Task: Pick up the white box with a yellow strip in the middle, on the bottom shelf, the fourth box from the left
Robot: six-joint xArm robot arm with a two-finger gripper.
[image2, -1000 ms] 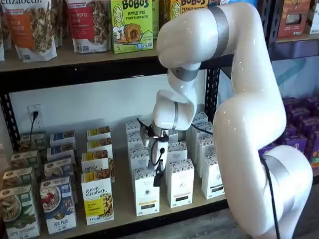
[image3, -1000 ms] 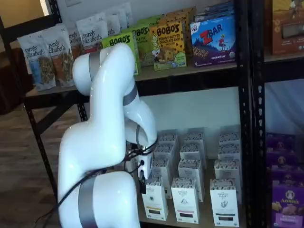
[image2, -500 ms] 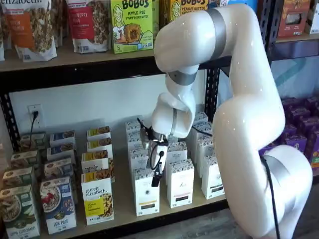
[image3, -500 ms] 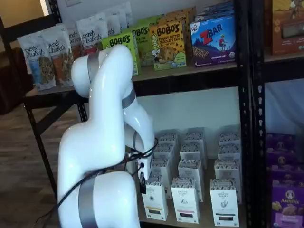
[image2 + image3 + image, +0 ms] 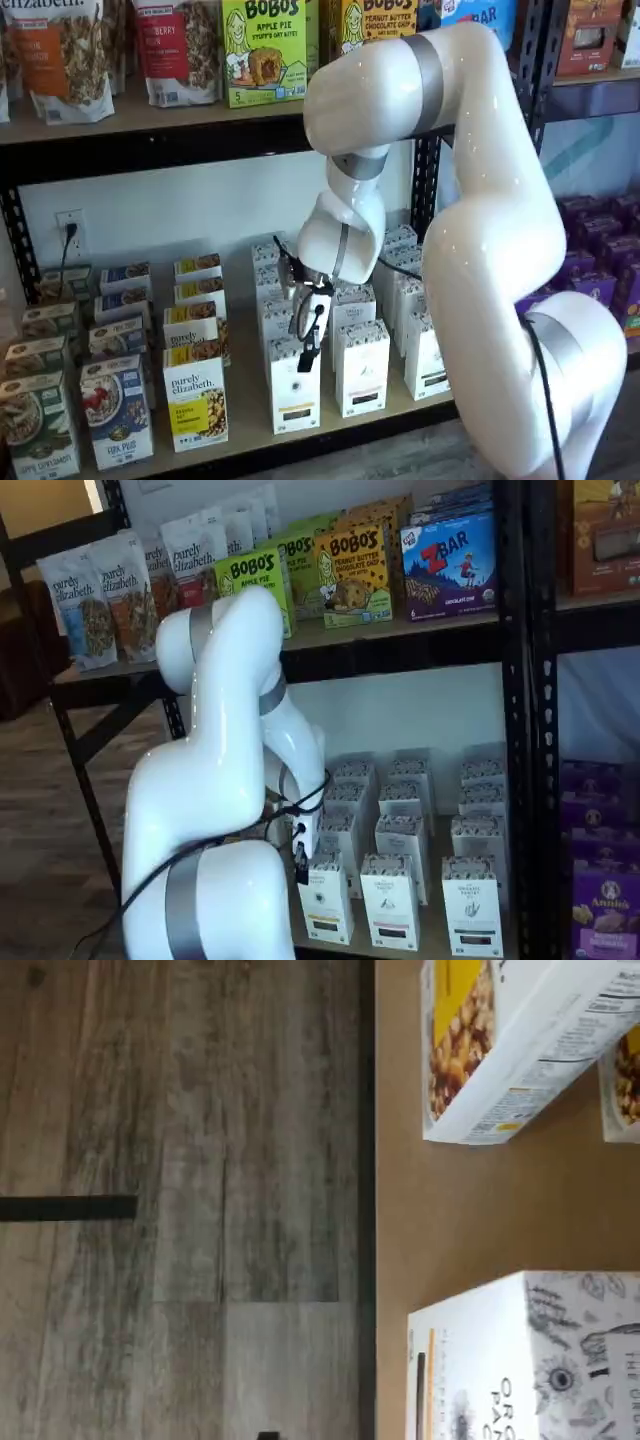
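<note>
The white box (image 5: 293,385) is a tall narrow carton with a speckled top band. It stands at the front of its row on the bottom shelf (image 5: 245,425), and both shelf views show it (image 5: 326,900). My gripper (image 5: 308,345) hangs just above the box's top and in front of it, its black fingers pointing down, open and holding nothing. A cable runs beside the gripper (image 5: 300,865). In the wrist view the white box (image 5: 500,1360) shows a thin yellow strip, standing on the tan board (image 5: 450,1220) behind the black front rail (image 5: 367,1160).
A "purely elizabeth" box (image 5: 195,398) with a yellow lower half stands just left of the white box, also in the wrist view (image 5: 510,1040). More white cartons (image 5: 362,365) stand right and behind. An upper shelf (image 5: 150,115) carries bags and Bobo's boxes. Wood floor (image 5: 180,1160) lies below the rail.
The arm has leaned left and the gripper has shifted slightly left, closer over the front white box. The fingers' opening has not changed.
</note>
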